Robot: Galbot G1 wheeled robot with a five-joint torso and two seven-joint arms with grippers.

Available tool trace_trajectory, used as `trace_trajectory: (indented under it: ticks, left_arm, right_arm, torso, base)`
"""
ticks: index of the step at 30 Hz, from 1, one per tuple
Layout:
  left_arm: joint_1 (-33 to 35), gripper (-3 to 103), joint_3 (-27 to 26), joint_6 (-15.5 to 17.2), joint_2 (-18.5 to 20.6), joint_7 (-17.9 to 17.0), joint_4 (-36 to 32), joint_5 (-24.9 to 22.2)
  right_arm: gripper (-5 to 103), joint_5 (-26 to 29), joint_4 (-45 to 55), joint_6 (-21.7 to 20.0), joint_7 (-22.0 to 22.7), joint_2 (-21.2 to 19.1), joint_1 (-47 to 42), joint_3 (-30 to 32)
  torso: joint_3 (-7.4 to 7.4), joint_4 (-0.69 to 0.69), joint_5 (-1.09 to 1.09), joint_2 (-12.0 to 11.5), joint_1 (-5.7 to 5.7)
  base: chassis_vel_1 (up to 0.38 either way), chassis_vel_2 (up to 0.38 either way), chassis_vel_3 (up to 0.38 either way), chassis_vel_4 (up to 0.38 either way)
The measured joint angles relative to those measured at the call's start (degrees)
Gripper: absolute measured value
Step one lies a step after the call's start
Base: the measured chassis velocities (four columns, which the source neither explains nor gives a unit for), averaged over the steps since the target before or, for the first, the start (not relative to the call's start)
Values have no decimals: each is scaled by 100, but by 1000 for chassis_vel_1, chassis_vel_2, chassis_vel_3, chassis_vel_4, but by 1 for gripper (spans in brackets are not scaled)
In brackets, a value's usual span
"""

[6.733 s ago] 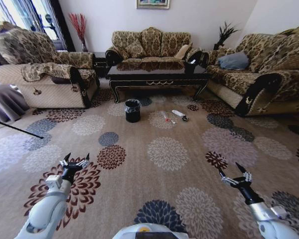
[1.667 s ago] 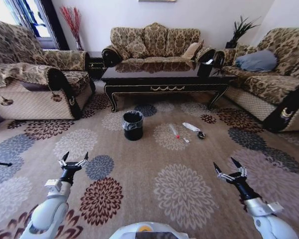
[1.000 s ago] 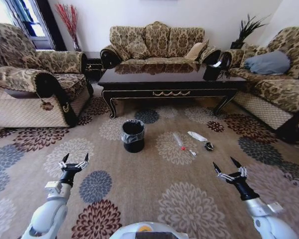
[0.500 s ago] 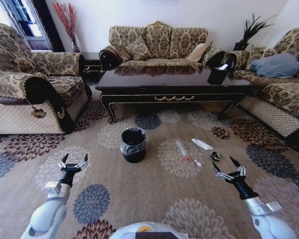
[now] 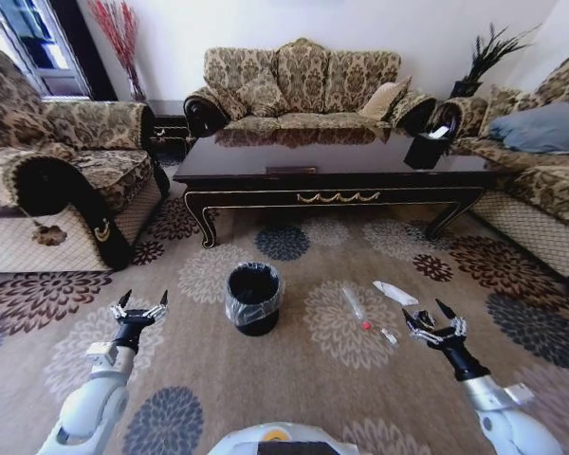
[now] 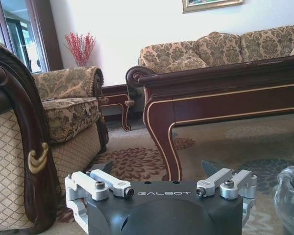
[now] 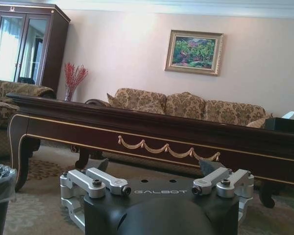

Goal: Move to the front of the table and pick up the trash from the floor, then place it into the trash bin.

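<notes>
Two end effectors hover above the floor [image 5: 294, 389], fingers spread wide, empty: left end effector [image 5: 139, 305], right end effector [image 5: 437, 322]. Trash lies just ahead of the right one: bottle [image 5: 355, 306], white wrapper [image 5: 395, 293]. Trash bin [image 5: 254, 298] stands left of it, before the desk [image 5: 337, 169]. Risk: further driving could roll over or scatter the litter. Versus earlier: desk, bin and trash sit closer.

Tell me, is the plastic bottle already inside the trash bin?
No, in the head view the plastic bottle lies on the carpet to the right of the trash bin, apart from it.
</notes>
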Motion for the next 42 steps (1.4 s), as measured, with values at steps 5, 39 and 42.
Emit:
trace_trajectory:
  ticks: [5,39,42]
  left_arm:
    - [-12,100,0,8,0,0,11,-42]
    - [-17,100,-22,25,74,1,83,-55]
    - [-147,100,-10,253,219,-5,103,-219]
  right_arm:
    - [100,34,141,-101,-9,-5,-30,-17]
    - [100,26,-32,63,-283,64,-33,-34]
    - [100,-16,-63,138,-265,86,-23,-36]
  torso:
    - [-1,-1,-1,0,-1]
    - [-1,-1,1,1,-1]
    - [0,-1,3,1,-1]
  base:
    - [-20,22,44,-20]
    - [-90,-82,91,89]
    - [-177,-205,189,200]
